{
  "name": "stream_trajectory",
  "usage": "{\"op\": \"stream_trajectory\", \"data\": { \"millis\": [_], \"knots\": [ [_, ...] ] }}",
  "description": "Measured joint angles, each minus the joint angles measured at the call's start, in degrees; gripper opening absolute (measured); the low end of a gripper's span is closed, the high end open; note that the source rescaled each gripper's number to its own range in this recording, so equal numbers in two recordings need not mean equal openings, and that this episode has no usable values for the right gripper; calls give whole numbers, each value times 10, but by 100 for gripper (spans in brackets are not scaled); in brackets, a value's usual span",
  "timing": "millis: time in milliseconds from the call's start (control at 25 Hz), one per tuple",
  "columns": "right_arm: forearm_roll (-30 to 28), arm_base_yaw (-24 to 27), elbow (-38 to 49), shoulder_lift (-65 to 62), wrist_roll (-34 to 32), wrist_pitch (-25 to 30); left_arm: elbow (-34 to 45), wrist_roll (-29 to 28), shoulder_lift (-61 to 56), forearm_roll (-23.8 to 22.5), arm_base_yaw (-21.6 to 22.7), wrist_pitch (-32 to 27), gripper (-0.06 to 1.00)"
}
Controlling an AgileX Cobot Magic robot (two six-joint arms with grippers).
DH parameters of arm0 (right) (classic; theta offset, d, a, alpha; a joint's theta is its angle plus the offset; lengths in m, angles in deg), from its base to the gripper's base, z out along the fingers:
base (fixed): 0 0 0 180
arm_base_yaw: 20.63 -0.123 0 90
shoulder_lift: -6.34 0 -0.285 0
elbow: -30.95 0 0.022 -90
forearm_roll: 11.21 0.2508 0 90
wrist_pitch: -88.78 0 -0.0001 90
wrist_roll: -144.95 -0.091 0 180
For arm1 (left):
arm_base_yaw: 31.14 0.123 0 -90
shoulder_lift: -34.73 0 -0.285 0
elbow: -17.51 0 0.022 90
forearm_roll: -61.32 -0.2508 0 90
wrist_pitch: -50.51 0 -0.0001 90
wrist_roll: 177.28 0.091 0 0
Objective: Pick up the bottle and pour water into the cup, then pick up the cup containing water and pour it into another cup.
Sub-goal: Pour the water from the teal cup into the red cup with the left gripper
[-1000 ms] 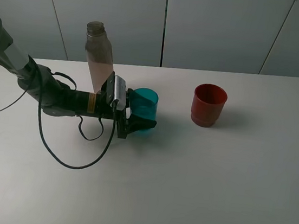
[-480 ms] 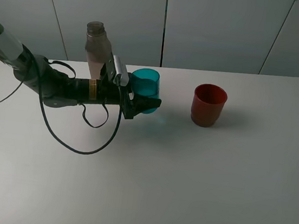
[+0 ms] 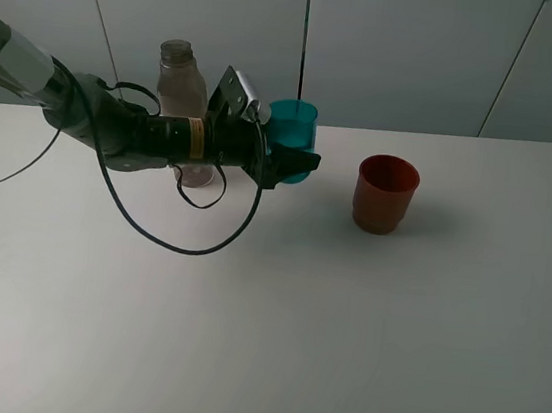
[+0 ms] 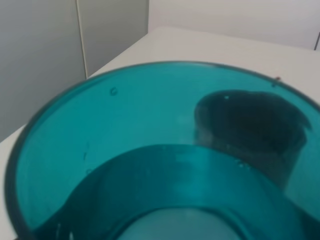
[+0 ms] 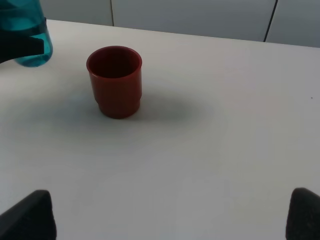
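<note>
Cup (image 3: pixel 294 126) (water inside) hangs clamped in the left gripper (image 3: pixel 297 161) for the second pour; next, tip it over the red cup (image 3: pixel 385 195) ahead.

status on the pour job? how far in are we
Done, apparently: the bottle stands free on the table, and the left wrist view seems to show water in the teal cup. In hand: the left gripper holds that cup upright, raised, short of the red cup. Left: carry it over and pour.
</note>
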Motion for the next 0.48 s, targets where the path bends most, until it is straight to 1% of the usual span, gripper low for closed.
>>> {"op": "stream_trajectory", "data": {
  "millis": [160,480],
  "knots": [
    [0,0,0,0,0,0,-38,-9,0,0,-15,-55,6],
    [0,0,0,0,0,0,-107,-13,0,0,-35,-138,6]
  ]
}}
